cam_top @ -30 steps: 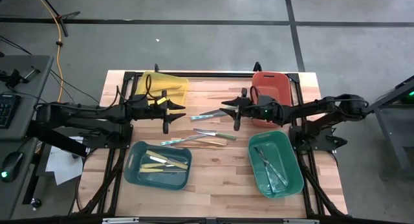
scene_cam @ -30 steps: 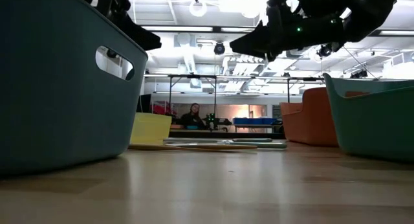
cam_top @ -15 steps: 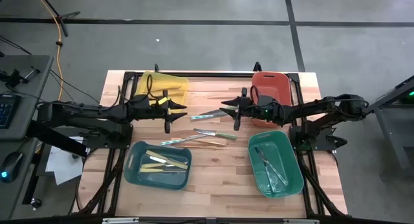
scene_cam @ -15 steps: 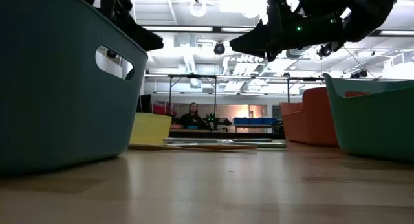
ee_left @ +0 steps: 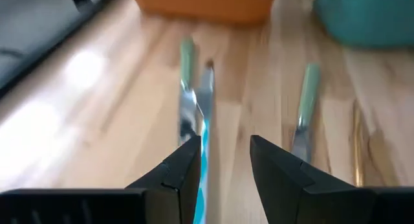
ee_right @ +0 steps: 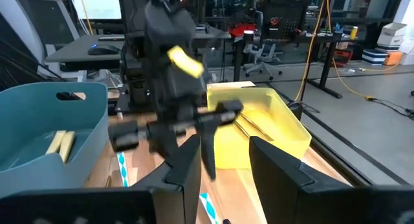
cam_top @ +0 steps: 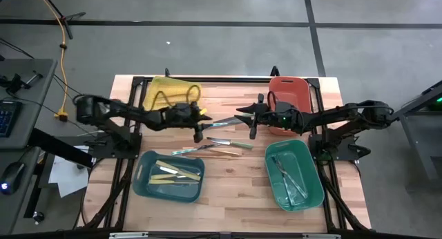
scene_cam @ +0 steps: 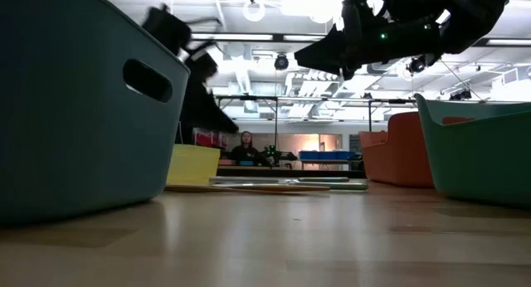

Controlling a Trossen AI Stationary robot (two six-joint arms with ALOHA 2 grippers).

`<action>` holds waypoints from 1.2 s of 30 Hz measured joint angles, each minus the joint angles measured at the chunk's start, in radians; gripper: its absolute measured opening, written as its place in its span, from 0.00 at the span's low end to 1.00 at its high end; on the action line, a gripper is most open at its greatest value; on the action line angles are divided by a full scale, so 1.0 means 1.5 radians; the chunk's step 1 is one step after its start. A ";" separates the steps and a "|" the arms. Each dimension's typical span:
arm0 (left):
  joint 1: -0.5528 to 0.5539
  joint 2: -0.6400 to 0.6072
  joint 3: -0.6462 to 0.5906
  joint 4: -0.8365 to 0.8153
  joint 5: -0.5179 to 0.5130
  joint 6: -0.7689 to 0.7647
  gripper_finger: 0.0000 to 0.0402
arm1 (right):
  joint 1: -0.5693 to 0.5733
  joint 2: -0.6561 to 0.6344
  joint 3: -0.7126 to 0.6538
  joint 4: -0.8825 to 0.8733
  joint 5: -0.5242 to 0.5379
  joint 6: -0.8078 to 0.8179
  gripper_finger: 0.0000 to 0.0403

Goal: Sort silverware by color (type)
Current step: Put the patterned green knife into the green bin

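Left claw moved toward six loose silverware, four bins

Setting: robotics lab / open-plan workshop. Evidence: wood-top table on black metal frame, centre of high view, on grey concrete floor w/ dark seams. Desk w/ keyboard & mouse, left edge. Low view bkgd: ceiling strip lights, exposed ducting, workbenches, seated person mid-frame. Right wrist view: office chair upper left, monitor, yellow cable upper right.
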 joint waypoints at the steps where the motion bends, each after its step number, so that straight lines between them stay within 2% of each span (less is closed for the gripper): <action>1: 0.000 0.018 0.013 -0.016 0.003 0.000 0.30 | 0.000 0.000 0.000 0.000 0.000 0.001 0.28; 5: 0.000 0.078 0.063 -0.088 -0.007 0.006 0.30 | 0.000 0.000 0.000 -0.012 0.000 0.001 0.28; 8: 0.000 0.106 0.088 -0.118 -0.042 0.011 0.30 | 0.000 0.000 0.000 -0.014 0.000 0.001 0.28; 17: 0.000 0.124 0.096 -0.168 -0.094 0.032 0.30 | 0.000 0.000 0.000 -0.014 0.000 -0.001 0.28; 24: 0.004 0.112 0.097 -0.229 -0.095 0.010 0.30 | 0.000 0.000 0.000 -0.014 0.000 -0.001 0.28; 36: 0.003 0.111 0.096 -0.245 -0.066 -0.008 0.30 | 0.000 0.000 0.000 -0.014 0.000 -0.001 0.28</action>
